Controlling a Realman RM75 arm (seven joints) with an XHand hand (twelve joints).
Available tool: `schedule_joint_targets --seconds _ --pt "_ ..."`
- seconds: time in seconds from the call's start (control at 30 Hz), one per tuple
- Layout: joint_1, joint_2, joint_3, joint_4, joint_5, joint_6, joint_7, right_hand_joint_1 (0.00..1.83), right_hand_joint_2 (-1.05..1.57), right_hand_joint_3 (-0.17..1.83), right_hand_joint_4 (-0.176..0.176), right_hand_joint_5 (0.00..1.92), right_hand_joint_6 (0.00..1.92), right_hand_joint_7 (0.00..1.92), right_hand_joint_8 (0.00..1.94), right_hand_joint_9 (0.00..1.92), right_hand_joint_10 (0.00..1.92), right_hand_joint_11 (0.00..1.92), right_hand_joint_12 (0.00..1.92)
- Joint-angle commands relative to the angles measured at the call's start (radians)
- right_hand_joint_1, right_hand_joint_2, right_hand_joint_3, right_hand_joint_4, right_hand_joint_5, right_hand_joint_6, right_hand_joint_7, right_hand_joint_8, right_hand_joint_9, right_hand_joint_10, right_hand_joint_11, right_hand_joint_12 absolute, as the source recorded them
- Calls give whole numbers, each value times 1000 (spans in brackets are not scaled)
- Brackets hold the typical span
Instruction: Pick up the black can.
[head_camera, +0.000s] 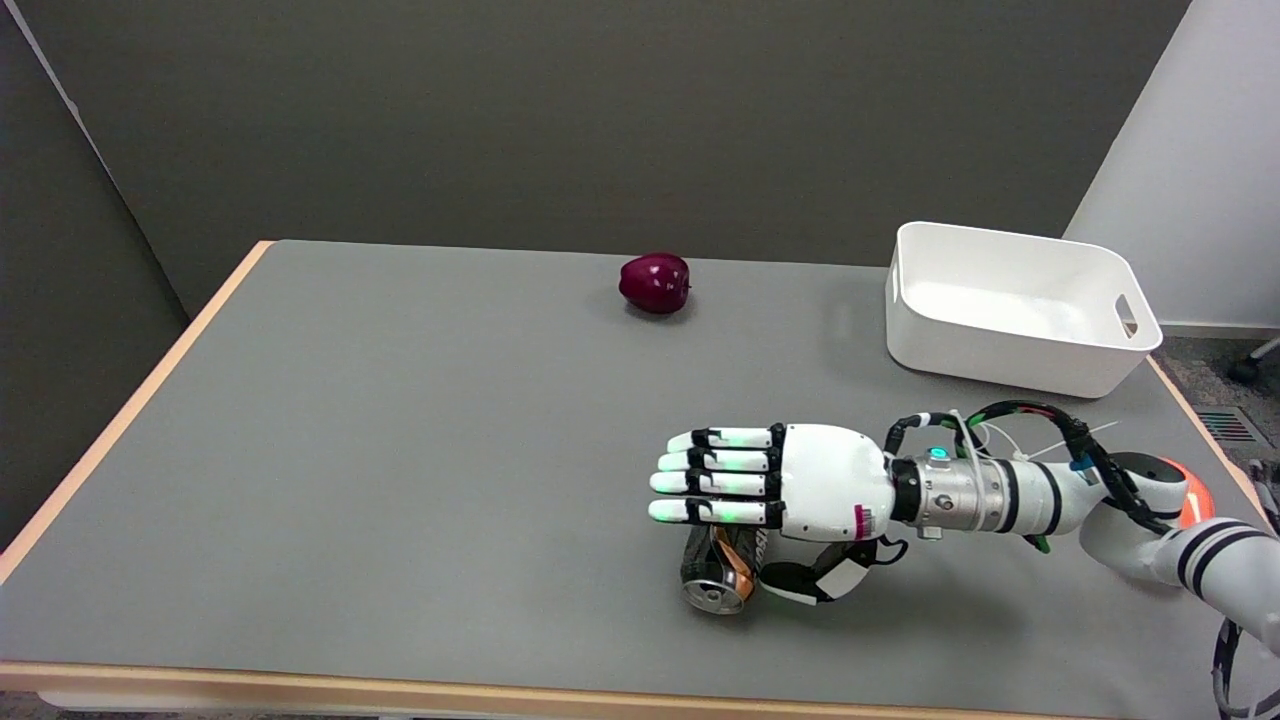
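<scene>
One black can (718, 575) lies on its side, silver end pointing near; the right hand (775, 475) hovers over it with fingers straight, holding nothing.

Layout: can, apple, bin sitting on table (400, 480).
Can (718, 577) lying on its side near front edge, under right hand (775, 475). Apple (655, 283) sitting behind it, toward the back. Bin (1020, 310) sitting back right.

The can (722, 575) is black with an orange patch and a silver end. The robot hand (775, 477) is white with black bands and green glints. The apple (655, 282) is dark red, the bin (1015, 305) white, the desk (400, 450) grey, edged tan.
</scene>
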Motion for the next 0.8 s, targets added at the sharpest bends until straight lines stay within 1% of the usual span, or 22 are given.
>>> schedule_joint_targets --seconds 0.03,0.2,0.27,0.47,0.53,0.6,0.7,0.77,0.8 --pt "76 -45 -82 -60 -4 -3 5 763 616 992 2 3 102 24 183 7 501 -1 717" --pt "85 -53 -86 -62 -7 -12 6 759 621 988 3 28 179 71 263 47 548 -1 778" --pt "93 -53 -96 -67 -7 -13 6 765 656 953 4 3 269 101 236 70 524 -1 770" --pt "107 -59 -119 -72 -7 -33 6 793 661 974 5 41 262 156 259 108 560 -1 834" --pt "111 -60 -128 -66 -7 -45 8 791 671 1023 9 78 335 221 345 180 640 -1 966" --pt "114 -60 -135 -63 -8 -54 8 799 687 1028 11 108 367 273 378 232 683 26 1017" --pt "121 -60 -146 -61 -9 -67 8 885 737 988 13 254 542 461 537 409 868 136 1159" --pt "123 -60 -150 -59 -9 -75 8 942 759 931 19 299 658 522 610 449 935 174 1220" --pt "125 -60 -152 -59 -9 -77 8 956 771 918 27 320 759 553 672 476 975 204 1251"
